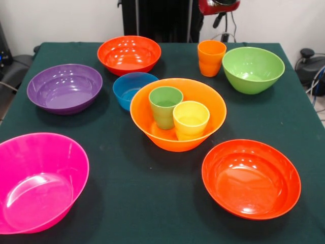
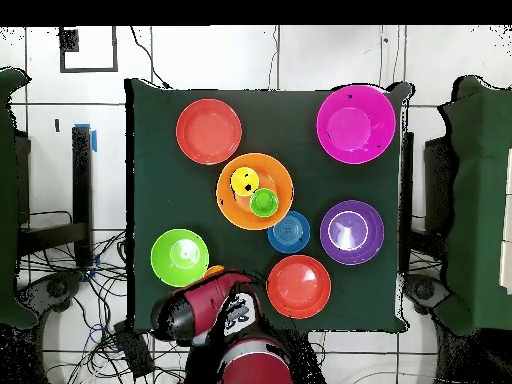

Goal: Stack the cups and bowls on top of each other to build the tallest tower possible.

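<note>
The large light orange bowl [image 1: 172, 140] stands mid-table and holds the green cup [image 1: 165, 105] and the yellow cup [image 1: 191, 119], upright side by side. The small blue bowl [image 1: 133, 89] touches its far left side. The orange cup [image 1: 211, 57] stands next to the lime green bowl [image 1: 253, 68]. Red-orange bowls sit at the far side [image 1: 129, 54] and the near right [image 1: 251, 178]. The purple bowl [image 1: 65, 88] and the pink bowl [image 1: 38, 180] are on the left. My gripper [image 1: 219, 12] is drawn back at the top edge, above the orange cup; in the overhead view [image 2: 236, 303] the arm hides it.
All bowls stand upright on the dark green table [image 1: 147, 203]. In the overhead view the arm [image 2: 205, 312] is folded over the table's near edge and partly covers the orange cup [image 2: 213, 271]. Cables lie on the floor beside the table.
</note>
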{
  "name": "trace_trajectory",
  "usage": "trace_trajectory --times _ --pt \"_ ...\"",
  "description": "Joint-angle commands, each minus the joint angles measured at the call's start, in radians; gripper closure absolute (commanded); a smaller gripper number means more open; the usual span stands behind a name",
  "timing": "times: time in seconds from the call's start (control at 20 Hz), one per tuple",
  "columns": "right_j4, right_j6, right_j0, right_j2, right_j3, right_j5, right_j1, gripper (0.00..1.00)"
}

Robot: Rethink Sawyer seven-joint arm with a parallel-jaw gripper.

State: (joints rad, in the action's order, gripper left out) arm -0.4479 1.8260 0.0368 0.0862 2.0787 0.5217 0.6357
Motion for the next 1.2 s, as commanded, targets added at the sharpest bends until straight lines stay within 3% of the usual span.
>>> trace_trajectory --times 0.05,0.75,1.2 --pt "0.031 0.049 0.009 0.075 -0.083 0.029 0.018 0.00" --pt "0.047 0.043 0.026 0.120 -0.089 -0.002 0.068 0.00" --pt "0.068 0.019 0.034 0.140 -0.098 0.060 0.096 0.00"
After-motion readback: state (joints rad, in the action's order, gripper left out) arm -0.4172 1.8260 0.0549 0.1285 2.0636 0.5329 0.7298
